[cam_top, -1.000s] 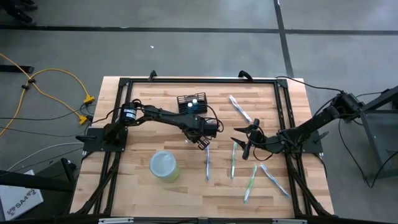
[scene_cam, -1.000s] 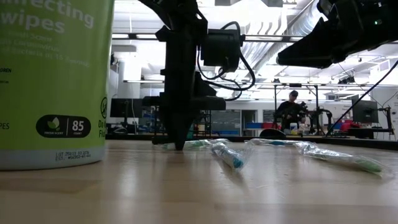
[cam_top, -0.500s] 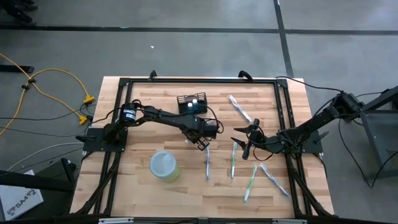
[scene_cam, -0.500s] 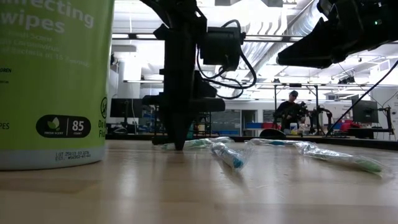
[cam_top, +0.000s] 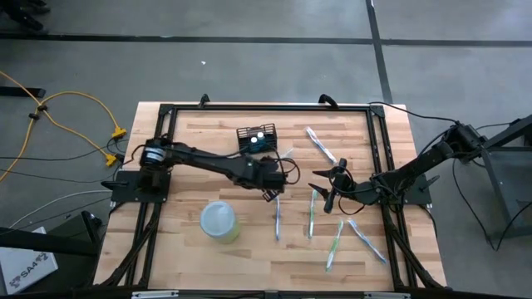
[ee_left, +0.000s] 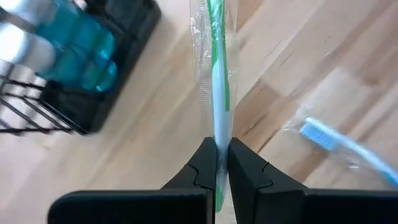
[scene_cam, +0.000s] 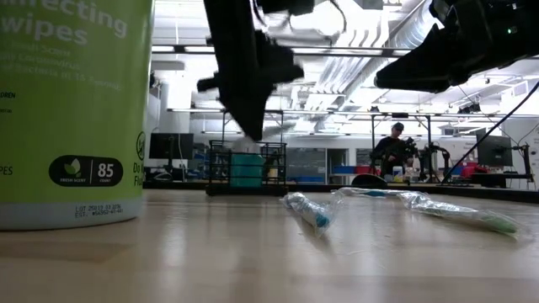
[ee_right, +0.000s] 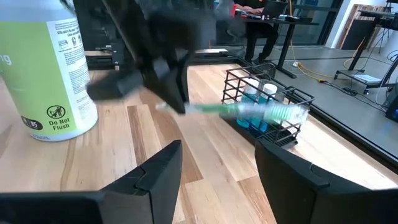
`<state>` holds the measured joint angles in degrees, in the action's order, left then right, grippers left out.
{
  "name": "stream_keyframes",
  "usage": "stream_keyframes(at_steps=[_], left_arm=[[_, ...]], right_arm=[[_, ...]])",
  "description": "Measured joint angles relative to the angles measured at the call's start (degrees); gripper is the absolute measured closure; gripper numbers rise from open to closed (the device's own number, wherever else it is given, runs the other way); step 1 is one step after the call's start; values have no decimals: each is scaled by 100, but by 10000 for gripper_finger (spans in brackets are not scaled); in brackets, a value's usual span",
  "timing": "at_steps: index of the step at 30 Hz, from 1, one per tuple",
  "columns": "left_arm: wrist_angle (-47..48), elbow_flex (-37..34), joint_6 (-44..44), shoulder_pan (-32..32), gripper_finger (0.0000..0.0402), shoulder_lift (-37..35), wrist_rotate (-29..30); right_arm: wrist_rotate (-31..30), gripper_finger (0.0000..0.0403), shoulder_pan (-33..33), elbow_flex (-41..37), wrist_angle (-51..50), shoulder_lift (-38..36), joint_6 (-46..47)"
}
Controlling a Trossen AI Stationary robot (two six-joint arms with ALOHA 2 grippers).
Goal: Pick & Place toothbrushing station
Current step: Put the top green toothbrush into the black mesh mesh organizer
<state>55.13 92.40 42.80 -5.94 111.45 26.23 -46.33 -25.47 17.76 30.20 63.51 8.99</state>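
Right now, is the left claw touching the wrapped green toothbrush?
Touching. The left wrist view shows the left claw shut on the wrapped green toothbrush, its handle pinched between both fingers.

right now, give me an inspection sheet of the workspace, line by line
surface: wooden table with a black frame around it.
job's things: black wire-mesh holder at the far side, blue bottles inside; wrapped green toothbrush lifted off the table.
clutter: green wipes canister near the front; five wrapped toothbrushes lying loose on the right half.
grippers: left gripper shut on the wrapped green toothbrush, raised beside the holder; right gripper open, empty, waiting above the loose toothbrushes.
cables: yellow cable on the floor left of the table.
surroundings: a person at a far workstation.
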Motion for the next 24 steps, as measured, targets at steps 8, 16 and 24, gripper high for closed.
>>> stream_keyframes(at_steps=[8,16,24], left_arm=[[49,-60,-241,-324,392,-731,1058],[-19,-273,-203,-378,392,-1103,1911],[-92,-275,-299,-604,392,-1175,2812]], right_arm=[[1,208,-1,-2,-2,1,-2],[1,208,-1,-2,-2,0,-2],[0,208,-1,-2,-2,1,-2]])
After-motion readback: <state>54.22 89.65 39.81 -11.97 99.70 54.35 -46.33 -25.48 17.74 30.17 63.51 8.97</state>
